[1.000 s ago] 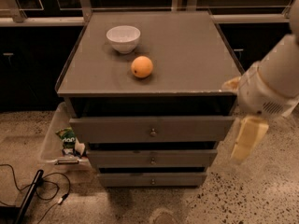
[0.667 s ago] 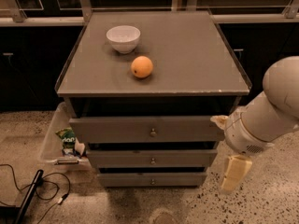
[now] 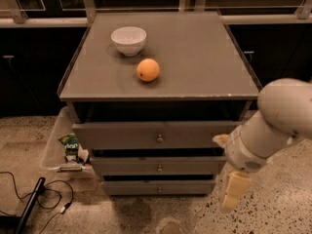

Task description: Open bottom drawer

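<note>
A pale robot arm reaches in from the right, and its pincer (image 3: 233, 190) hangs low over the speckled floor (image 3: 273, 213), just beside the right front corner of a grey drawer unit. The step in hand looks like the approach to the bottom drawer (image 3: 131, 187), the thinnest of three grey fronts, lowest on the unit and close to the floor. Its small round knob (image 3: 159, 189) sits at the centre of the front, well to the left of the pincer.

To do this well, the pincer probably needs to travel left along the front at knob height and square up to the panel. It should then close around the knob alone and pull straight out towards the viewer, level, so the shallow drawer does not bind. The low clearance over the floor calls for care.

The pincer shows as two spread cream fingers pointing downward. It holds nothing and touches nothing, and it is fully open.

Above the bottom drawer sits the middle drawer (image 3: 126, 166), then the tall top drawer (image 3: 117, 135), each with a centre knob. To the left of the unit, on the floor, lie a clear plastic bin (image 3: 51, 147) and a black cable (image 3: 46, 206). Further back, on the grey worktop (image 3: 204, 57), rest an orange (image 3: 147, 69) and, beyond it, a white bowl (image 3: 128, 39)
</note>
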`<state>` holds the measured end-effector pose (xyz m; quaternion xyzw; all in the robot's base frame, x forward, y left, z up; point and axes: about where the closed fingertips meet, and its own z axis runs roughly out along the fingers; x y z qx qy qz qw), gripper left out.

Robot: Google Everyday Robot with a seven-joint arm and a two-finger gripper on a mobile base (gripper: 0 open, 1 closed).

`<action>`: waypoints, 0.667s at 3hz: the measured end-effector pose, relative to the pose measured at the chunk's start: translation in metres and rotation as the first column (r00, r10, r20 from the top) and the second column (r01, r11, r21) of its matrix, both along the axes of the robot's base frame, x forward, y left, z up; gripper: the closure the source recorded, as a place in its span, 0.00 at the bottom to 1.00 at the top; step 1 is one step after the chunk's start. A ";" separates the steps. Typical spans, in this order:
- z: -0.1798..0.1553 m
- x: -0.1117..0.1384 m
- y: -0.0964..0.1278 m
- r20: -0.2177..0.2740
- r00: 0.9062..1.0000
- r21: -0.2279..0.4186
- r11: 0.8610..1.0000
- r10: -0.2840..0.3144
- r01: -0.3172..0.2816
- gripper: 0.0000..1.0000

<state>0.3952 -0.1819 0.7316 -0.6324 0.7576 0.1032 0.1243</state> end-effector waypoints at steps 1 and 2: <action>-0.081 -0.005 0.003 -0.117 0.993 0.057 0.998 -0.016 0.022 0.00; -0.147 -0.005 0.003 -0.131 0.991 0.099 0.995 0.000 0.013 0.00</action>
